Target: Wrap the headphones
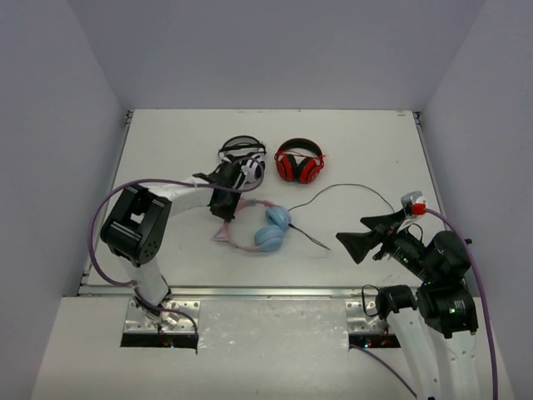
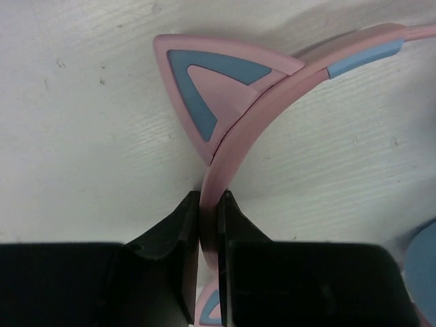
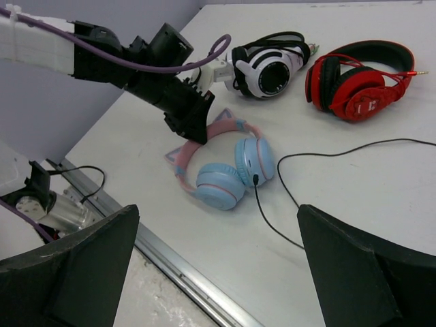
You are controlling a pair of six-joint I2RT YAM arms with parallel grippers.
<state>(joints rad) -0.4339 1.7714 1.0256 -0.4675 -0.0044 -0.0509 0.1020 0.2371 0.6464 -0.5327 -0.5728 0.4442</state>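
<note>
The headphones point(image 1: 271, 227) lie in the middle of the table: pink headband, cat ears, light blue ear cups. Their thin black cable point(image 1: 350, 188) runs from one cup right and back in a loop. My left gripper point(image 1: 225, 208) is shut on the pink headband point(image 2: 235, 146) just below a cat ear point(image 2: 214, 88), both fingers pressed flat on the band. The right wrist view shows the headphones point(image 3: 228, 170), the cable point(image 3: 320, 153) and the left gripper point(image 3: 187, 119). My right gripper point(image 1: 360, 236) is open wide and empty, to the right of the headphones, above the table.
White-and-black headphones point(image 1: 243, 160) and red-and-black headphones point(image 1: 299, 162) lie behind the pink ones, close to the left arm. A metal rail point(image 1: 250, 292) runs along the table's near edge. Walls enclose the table on three sides.
</note>
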